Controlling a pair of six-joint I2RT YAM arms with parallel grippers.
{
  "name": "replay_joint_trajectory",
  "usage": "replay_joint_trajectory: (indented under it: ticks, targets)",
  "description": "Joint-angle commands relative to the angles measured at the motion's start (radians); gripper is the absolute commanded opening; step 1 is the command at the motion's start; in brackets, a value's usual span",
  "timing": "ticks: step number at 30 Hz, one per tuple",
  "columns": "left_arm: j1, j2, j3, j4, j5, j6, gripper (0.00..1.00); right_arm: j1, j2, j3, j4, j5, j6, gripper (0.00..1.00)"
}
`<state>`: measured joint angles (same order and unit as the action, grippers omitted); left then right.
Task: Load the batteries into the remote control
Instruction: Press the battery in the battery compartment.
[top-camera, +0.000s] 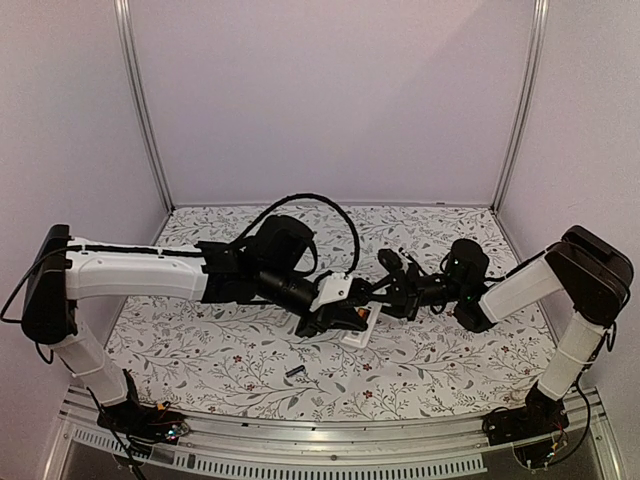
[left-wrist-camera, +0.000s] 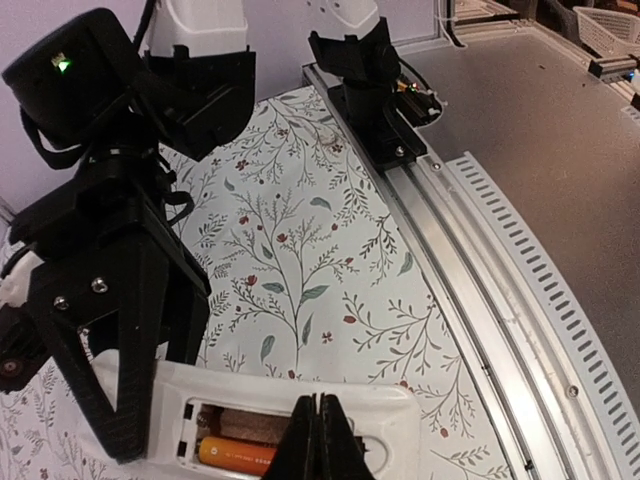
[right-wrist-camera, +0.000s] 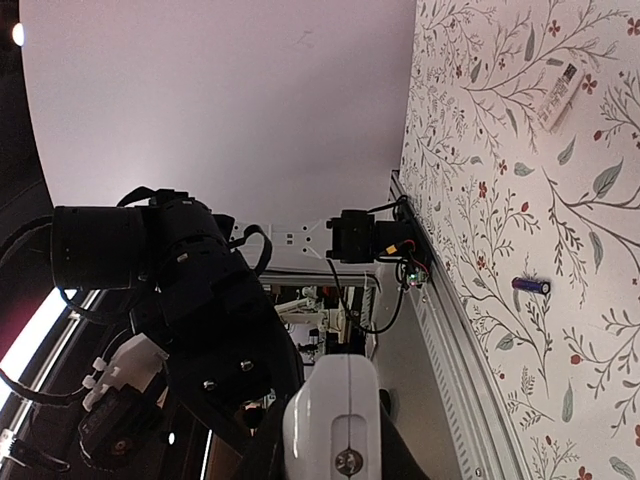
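Top view, remote (top-camera: 362, 330): a white bar held above the table (top-camera: 200, 350) at mid-field, mostly hidden under the two gripper tips.
Top view, dark battery (top-camera: 294, 371): loose on the table, on the near side of the remote and apart from both arms.
Top view, left gripper (top-camera: 343, 318) and right gripper (top-camera: 386, 298): they meet over the remote.
Left wrist, bay: faces up. The orange battery (left-wrist-camera: 235, 455) lies in one slot, and the slot beside it looks unfilled.
Left wrist, left fingers (left-wrist-camera: 306, 445): pressed together with nothing between them, tips just over the bay.
Left wrist, right gripper: its fingers straddle the remote's end and appear clamped on it.
Right wrist, table: the dark battery lies alone, with a small white cover (right-wrist-camera: 560, 90) well apart from it. The gripper's own fingers show at the bottom edge.
Handling, dark battery: probably light, stiff, smooth and prone to rolling. Pinch it across the middle of its barrel.
Handling, remote: light, rigid plastic that likely slides unless held by its long edges.
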<state>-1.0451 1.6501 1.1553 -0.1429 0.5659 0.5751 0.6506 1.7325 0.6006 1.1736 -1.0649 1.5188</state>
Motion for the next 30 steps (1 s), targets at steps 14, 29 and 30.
replay_joint_trajectory:
  ticks: [14, 29, 30]
  targets:
    - [0.052, 0.096, -0.039, -0.145, -0.109, -0.082, 0.02, 0.06, -0.191, 0.09, -0.123, -0.02, -0.087, 0.0]
    - [-0.008, -0.225, -0.048, -0.056, -0.392, -0.345, 0.75, 0.055, -0.337, 0.165, -0.914, 0.162, -0.691, 0.0]
    - [-0.003, -0.229, -0.048, -0.062, -0.411, -0.393, 0.81, 0.054, -0.34, 0.165, -0.917, 0.17, -0.702, 0.0]
